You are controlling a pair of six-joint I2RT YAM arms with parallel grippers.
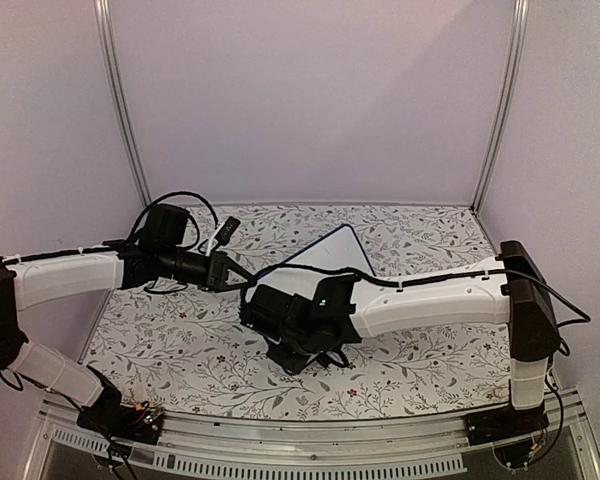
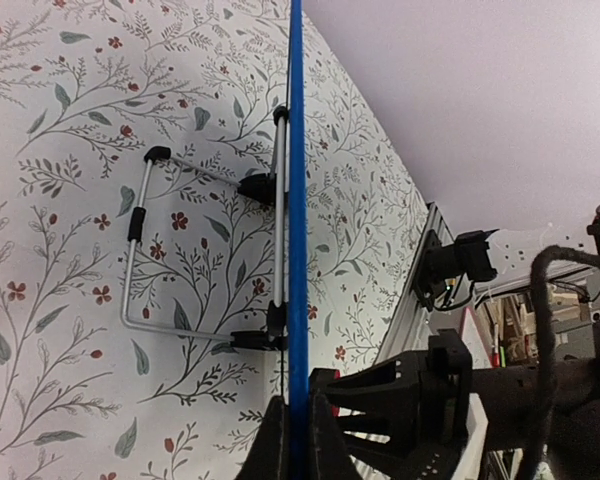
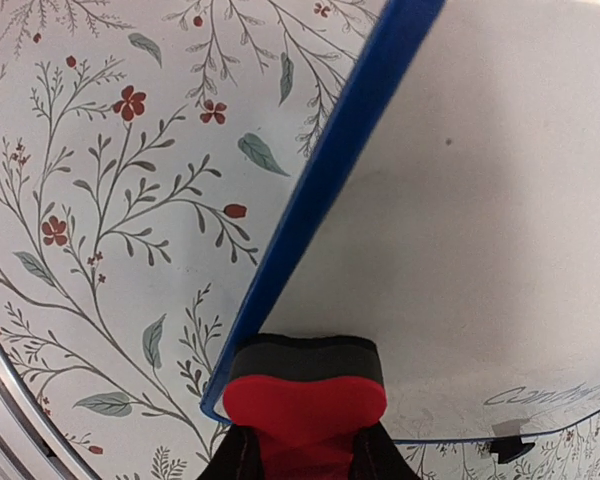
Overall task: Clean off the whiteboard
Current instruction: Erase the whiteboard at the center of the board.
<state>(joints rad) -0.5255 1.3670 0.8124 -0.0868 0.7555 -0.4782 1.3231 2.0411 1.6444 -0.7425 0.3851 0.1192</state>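
the whiteboard stands propped at a tilt on the flowered cloth, about mid-table, held up from behind by a bent wire stand with black tips. its face is white inside a thin blue frame. in the right wrist view the face is nearly bare, with a faint line of grey handwriting close to the board's lower edge and a small black foot just under that edge.

the left gripper is at the board's side edge. its fingers are pressed together on the blue frame, one on each face, and that wrist camera sees the board edge-on as a straight blue line.

the right gripper is at the board's near corner, in front of its face. it is pinching a red block between its fingers. the block has a dark layer on top, and that layer sits over the corner of the blue frame. whether it presses on the board cannot be told.

in the top view both arms reach in toward the board from either side, the right one crossing in front of its lower part and hiding it.
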